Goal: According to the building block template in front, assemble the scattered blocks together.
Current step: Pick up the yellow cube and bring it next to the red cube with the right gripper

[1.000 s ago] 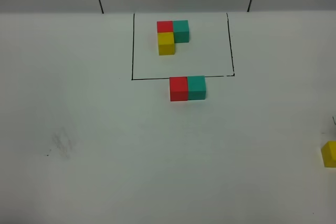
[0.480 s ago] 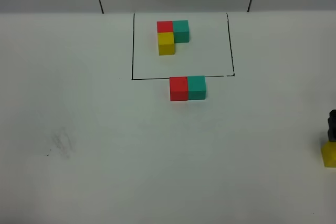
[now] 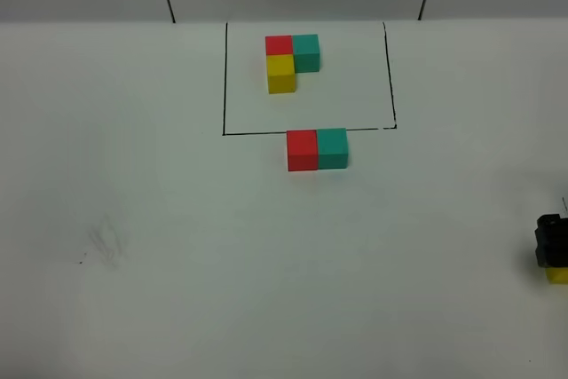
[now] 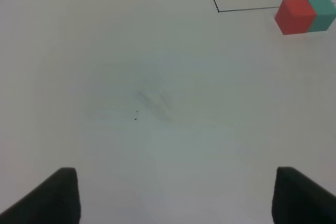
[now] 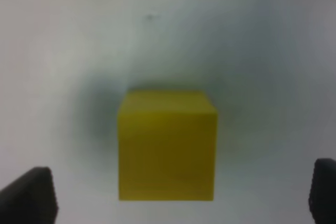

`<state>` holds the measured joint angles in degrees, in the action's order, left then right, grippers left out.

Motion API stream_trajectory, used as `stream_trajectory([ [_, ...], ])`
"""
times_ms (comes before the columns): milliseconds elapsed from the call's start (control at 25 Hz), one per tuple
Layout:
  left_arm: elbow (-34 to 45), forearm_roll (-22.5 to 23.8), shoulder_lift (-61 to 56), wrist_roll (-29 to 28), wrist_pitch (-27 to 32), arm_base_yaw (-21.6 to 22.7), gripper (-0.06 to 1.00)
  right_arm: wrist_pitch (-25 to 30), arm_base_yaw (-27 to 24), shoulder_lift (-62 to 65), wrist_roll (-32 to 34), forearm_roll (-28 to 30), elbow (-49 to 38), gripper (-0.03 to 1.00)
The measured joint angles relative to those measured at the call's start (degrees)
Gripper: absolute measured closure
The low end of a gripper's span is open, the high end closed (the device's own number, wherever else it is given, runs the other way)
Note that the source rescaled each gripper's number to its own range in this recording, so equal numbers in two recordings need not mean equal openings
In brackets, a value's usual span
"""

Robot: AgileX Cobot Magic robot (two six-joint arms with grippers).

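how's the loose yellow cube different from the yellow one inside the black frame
The loose yellow cube stands alone near the high view's right edge; the framed yellow cube touches a red cube in an L-shaped trio. The loose one lies under the open right claw, partly covered; the framed one has no claw near. Both are plain yellow cubes.

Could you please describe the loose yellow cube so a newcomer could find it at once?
On the white table, look away from the black frame to the far right edge of the high view. A yellow cube sits there, under the open right tool. It stands alone; the other yellow cube belongs to the trio inside the frame.
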<state>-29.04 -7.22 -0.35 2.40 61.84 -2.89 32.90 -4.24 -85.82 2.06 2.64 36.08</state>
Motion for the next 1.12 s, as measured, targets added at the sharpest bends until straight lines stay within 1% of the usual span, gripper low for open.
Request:
stream_trajectory([
  [360,0.00,0.00,0.00,0.00,0.00,0.00,0.29,-1.87,0.00,-0.41,-0.08,-0.66,-0.24,0.02],
  [560,0.00,0.00,0.00,0.00,0.00,0.00,0.29,-3.37,0.00,-4.44,-0.39,-0.66,-0.24,0.03],
  [720,0.00,0.00,0.00,0.00,0.00,0.00,0.29,-4.02,0.00,-6.49,-0.50,-0.66,-0.24,0.09],
  [800,0.00,0.00,0.00,0.00,0.00,0.00,0.29,-4.07,0.00,-6.53,-0.50,-0.66,-0.24,0.16],
  [880,0.00,0.00,0.00,0.00,0.00,0.00,0.29,-4.20,0.00,-6.56,-0.50,-0.66,-0.24,0.28],
  [960,0.00,0.00,0.00,0.00,0.00,0.00,0.29,-4.20,0.00,-6.61,-0.50,-0.66,-0.24,0.43],
  [1080,0.00,0.00,0.00,0.00,0.00,0.00,0.29,-4.13,0.00,-6.61,-0.50,-0.66,-0.24,0.70],
  [1120,0.00,0.00,0.00,0.00,0.00,0.00,0.29,-3.99,0.00,-6.61,-0.50,-0.66,-0.24,0.81],
])
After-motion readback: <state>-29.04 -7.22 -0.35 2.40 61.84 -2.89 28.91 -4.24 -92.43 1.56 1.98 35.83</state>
